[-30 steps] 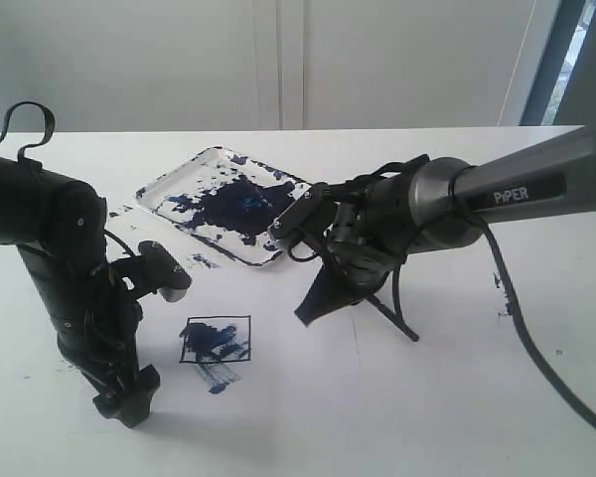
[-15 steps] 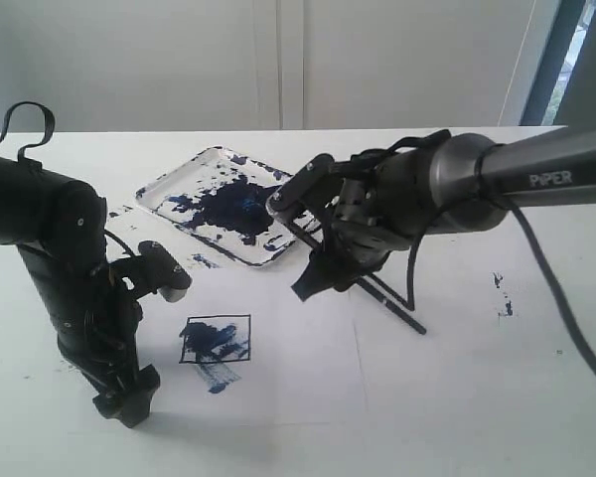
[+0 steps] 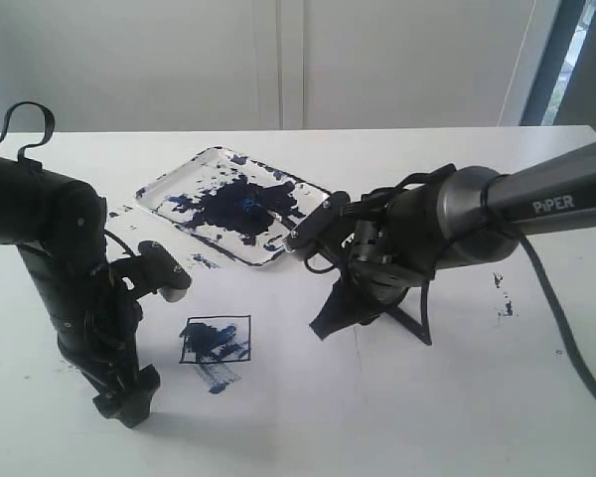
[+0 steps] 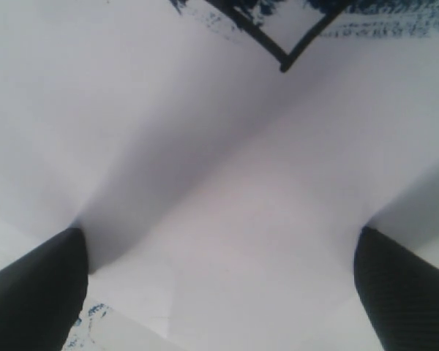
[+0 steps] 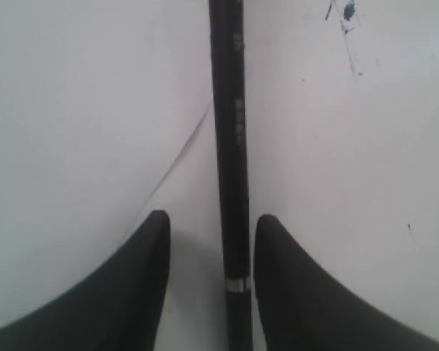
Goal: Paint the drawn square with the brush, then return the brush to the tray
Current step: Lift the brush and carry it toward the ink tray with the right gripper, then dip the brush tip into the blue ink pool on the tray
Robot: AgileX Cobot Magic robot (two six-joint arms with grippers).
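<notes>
While poised low at centre right of the exterior view, straddles the brush (image 5: 230, 146) with the right gripper (image 3: 328, 323), jaws apart, a gap visible beside the black handle. Leaves that brush down with its head end in the paint-splattered tray (image 3: 151, 195) at upper centre-left. Shows the drawn square (image 3: 216, 340) smeared dark blue at lower left. Keeps the left gripper (image 3: 127, 405) just left of it, fingers spread wide, holding nothing.

Your exterior camera looks down across the tabletop (image 3: 457, 417) from the near side. Both wrist cameras face it closely: left shares the square (image 3: 216, 340), at 7 o'clock from centre; right shares the brush (image 5: 230, 146).
</notes>
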